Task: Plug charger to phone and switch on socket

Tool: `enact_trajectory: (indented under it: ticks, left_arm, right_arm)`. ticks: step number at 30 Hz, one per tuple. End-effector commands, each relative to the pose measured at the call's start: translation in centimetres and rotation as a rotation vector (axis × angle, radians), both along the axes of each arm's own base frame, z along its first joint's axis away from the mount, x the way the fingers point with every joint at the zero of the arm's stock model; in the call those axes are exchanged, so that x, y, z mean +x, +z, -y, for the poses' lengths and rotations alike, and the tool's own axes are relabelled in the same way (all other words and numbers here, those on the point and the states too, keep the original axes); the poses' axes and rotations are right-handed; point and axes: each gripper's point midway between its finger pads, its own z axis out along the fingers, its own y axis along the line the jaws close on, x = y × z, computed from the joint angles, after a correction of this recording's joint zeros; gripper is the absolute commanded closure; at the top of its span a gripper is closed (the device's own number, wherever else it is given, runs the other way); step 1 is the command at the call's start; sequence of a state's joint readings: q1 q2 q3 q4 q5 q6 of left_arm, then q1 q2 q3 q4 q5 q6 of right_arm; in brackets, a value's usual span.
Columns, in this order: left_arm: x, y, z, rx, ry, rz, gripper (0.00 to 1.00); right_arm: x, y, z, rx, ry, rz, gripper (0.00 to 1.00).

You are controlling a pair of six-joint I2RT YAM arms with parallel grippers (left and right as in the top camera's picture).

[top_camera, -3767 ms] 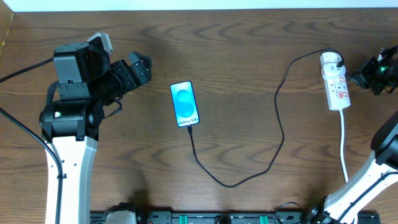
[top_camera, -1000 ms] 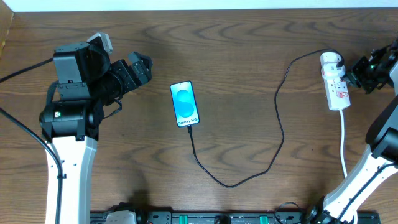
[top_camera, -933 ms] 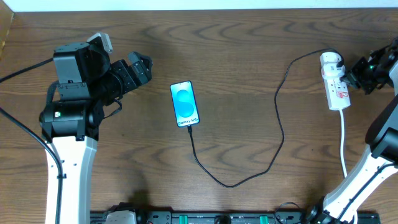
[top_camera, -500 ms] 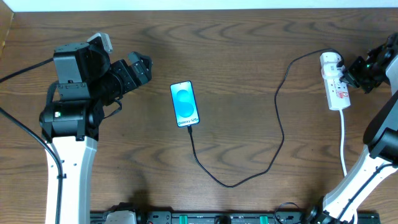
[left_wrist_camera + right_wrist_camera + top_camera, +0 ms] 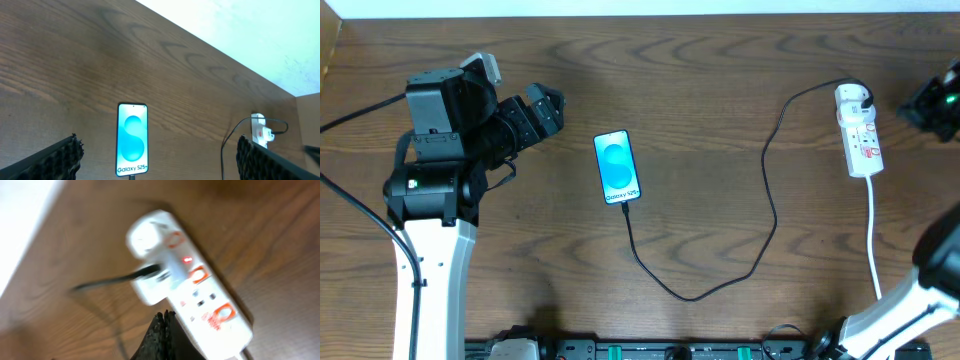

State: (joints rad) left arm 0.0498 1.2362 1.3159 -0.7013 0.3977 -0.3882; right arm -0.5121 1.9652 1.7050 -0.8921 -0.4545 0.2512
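The brown wooden table (image 5: 720, 60) looks much the same as a moment ago. The big change is on the right side. Half a second ago my right gripper (image 5: 932, 103) sat just beside the long white power strip with red marks (image 5: 861, 138). Now it has pulled back to the right edge and is clear of the strip. Its fingers (image 5: 159, 330) are pressed together and hold nothing.

My left gripper (image 5: 548, 103) has not moved. It waits on the left, and its fingers (image 5: 65, 157) are spread wide with nothing between them.

The slim phone with the bright blue screen (image 5: 618, 167) lies flat in the middle of the table, right where it was. The thin black charger cable (image 5: 772, 200) runs from the phone's near end, loops toward me, then climbs to the far end of the strip, where its plug sits.

The smallest thing matters most. A tiny red light (image 5: 187, 259) glows on the strip by the plug. I think the switch is on now and the job looks done.
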Motion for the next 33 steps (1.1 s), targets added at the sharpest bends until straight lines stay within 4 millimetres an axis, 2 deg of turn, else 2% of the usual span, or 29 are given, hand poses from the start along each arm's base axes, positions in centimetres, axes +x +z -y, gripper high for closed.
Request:
enact_trajectory:
  ticks: [1, 4, 8, 9, 13, 16, 17, 18, 21, 26, 33]
  left_arm:
    - [0.0, 0.2, 0.0, 0.009, -0.013, 0.008, 0.01]
    - [0.0, 0.2, 0.0, 0.009, -0.013, 0.008, 0.01]
    - [0.0, 0.2, 0.0, 0.009, -0.012, 0.008, 0.01]
    - [0.0, 0.2, 0.0, 0.008, -0.013, 0.008, 0.01]
    - [0.0, 0.2, 0.0, 0.008, -0.013, 0.008, 0.01]
    - [0.0, 0.2, 0.0, 0.009, -0.013, 0.008, 0.01]
    - [0.0, 0.2, 0.0, 0.008, -0.013, 0.008, 0.01]
    - [0.0, 0.2, 0.0, 0.008, -0.013, 0.008, 0.01]
    - [0.0, 0.2, 0.0, 0.009, -0.012, 0.008, 0.01]
    - [0.0, 0.2, 0.0, 0.009, -0.012, 0.008, 0.01]
    - [0.0, 0.2, 0.0, 0.008, -0.013, 0.008, 0.01]
  right_arm:
    - [-0.7, 6.7, -2.8, -0.046, 0.109, 0.143, 0.97]
    - [-1.5, 9.7, -5.7, -0.082, 0.195, 0.197, 0.95]
    - [-2.7, 12.4, -10.6, -0.149, 0.352, 0.246, 0.94]
    - [-3.1, 13.0, -12.4, -0.178, 0.387, 0.245, 0.91]
    - [-4.6, 14.5, -18.4, -0.329, 0.518, 0.245, 0.83]
    - [-5.6, 15.4, -21.8, -0.407, 0.589, 0.260, 0.77]
    - [-6.5, 15.6, -23.6, -0.448, 0.631, 0.260, 0.72]
    - [-6.7, 15.6, -23.9, -0.456, 0.637, 0.259, 0.66]
    - [-7.9, 15.1, -25.8, -0.474, 0.694, 0.231, 0.01]
    - [-9.2, 14.4, -27.2, -0.454, 0.743, 0.197, 0.01]
    - [-9.2, 14.4, -27.2, -0.454, 0.744, 0.197, 0.01]
